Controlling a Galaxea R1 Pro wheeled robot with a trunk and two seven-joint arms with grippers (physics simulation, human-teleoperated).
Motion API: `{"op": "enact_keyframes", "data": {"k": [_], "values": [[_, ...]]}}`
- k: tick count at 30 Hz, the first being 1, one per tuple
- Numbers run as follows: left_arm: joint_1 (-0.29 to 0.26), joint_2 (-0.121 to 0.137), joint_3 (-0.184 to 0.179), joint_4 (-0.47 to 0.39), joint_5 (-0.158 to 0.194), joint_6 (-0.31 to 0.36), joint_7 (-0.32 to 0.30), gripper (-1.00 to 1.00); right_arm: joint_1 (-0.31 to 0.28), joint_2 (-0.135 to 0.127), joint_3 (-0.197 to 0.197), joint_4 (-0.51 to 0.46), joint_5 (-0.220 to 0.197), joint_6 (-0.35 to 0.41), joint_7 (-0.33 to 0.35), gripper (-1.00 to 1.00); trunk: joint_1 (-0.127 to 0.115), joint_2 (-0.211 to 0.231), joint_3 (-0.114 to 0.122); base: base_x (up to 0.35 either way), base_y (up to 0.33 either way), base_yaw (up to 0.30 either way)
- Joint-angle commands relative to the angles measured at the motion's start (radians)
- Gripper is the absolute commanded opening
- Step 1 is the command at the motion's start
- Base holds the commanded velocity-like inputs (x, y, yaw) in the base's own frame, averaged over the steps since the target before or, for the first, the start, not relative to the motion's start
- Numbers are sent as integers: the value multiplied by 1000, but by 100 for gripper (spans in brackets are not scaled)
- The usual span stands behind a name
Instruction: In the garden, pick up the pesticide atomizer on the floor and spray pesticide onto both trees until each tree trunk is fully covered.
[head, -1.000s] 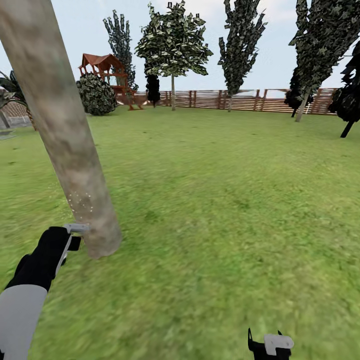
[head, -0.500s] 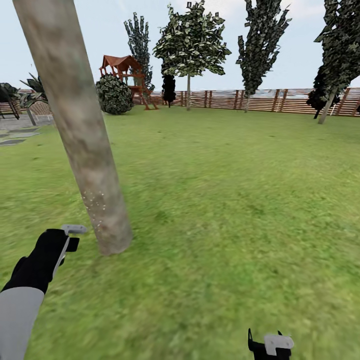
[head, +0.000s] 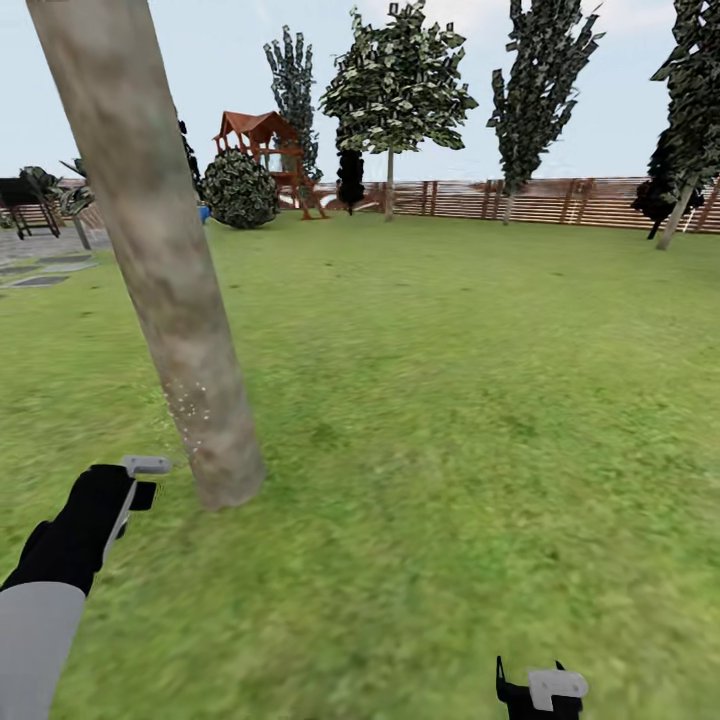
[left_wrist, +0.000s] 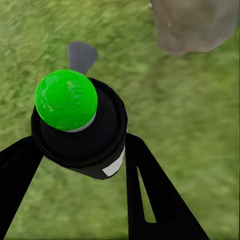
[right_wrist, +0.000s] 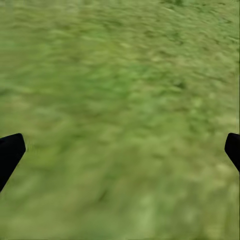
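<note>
A thick, smooth, grey-beige mottled tree trunk (head: 165, 270) is seen leaning across the left of the head view, its base planted in the green grass lawn (head: 450, 400). Fine white specks are scattered on its lower part, just above the base. The black left gripper (head: 140, 480) is held low beside the trunk's base, near it but apart from it, on a black wrist with a pale grey forearm.

In the left wrist view the small black spray bottle with a white band (left_wrist: 80, 130) is clamped between the two black fingers (left_wrist: 150, 195) of the left gripper (left_wrist: 80, 165), which are closed against its sides (its top shows bright green here, not red). Past the bottle, the trunk's base (left_wrist: 195, 25) is seen at the edge of the picture, with grass between.

The black right gripper (head: 540, 692) is seen at the bottom edge of the head view, well apart from the trunk. In the right wrist view its fingertips (right_wrist: 10, 152) are spread wide at the two sides, with nothing but blurred grass (right_wrist: 120, 120) between them.

Far off, a brown horizontal-slat wooden fence (head: 560, 200) borders the lawn, with leafy trees before it, a red-roofed wooden play tower (head: 265, 150) and a round dark bush (head: 240, 188).
</note>
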Motion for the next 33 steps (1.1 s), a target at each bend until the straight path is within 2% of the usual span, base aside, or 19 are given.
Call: {"op": "enact_keyframes", "data": {"k": [1, 6, 8, 16, 20, 24, 26, 30, 33], "values": [[0, -10, -2, 0, -3, 0, 1, -100, 0, 0, 0, 0, 0, 0, 0, 100, 0, 0, 0, 0, 0, 275], [1, -97, -5, 1, -7, -10, 2, -100, 0, 0, 0, 0, 0, 0, 0, 100, 0, 0, 0, 14, -20, 236], [1, -104, -5, 1, -10, -28, 2, -100, 0, 0, 0, 0, 0, 0, 0, 100, 0, 0, 0, 126, -173, 44], [1, -98, -2, 1, -12, -41, 1, -100, 0, -2, 0, 1, 0, 0, 0, 100, 0, 0, 0, 168, -222, 5], [2, -107, -6, 1, -10, -41, 2, -100, 0, -2, 0, 0, 0, 0, 0, 100, 0, 0, 0, 166, -231, 0], [34, -121, -5, 2, -8, -43, 2, -100, 0, -2, 0, 0, 0, 0, 0, 100, 0, 0, 0, 94, -262, 0], [52, -110, 3, 3, -9, -45, 2, -100, 0, -1, 0, 0, 0, 0, 0, 100, 0, 0, 0, 88, -266, 0], [86, -62, 20, 52, -11, -111, 4, -100, 0, 0, 0, 0, 0, 0, 0, 100, 0, 0, 0, 163, -242, 90], [88, -63, 32, 76, -10, -139, 25, -100, 0, 0, 0, 0, 0, 0, 0, 100, 0, 0, 0, 268, -153, 261]]}}
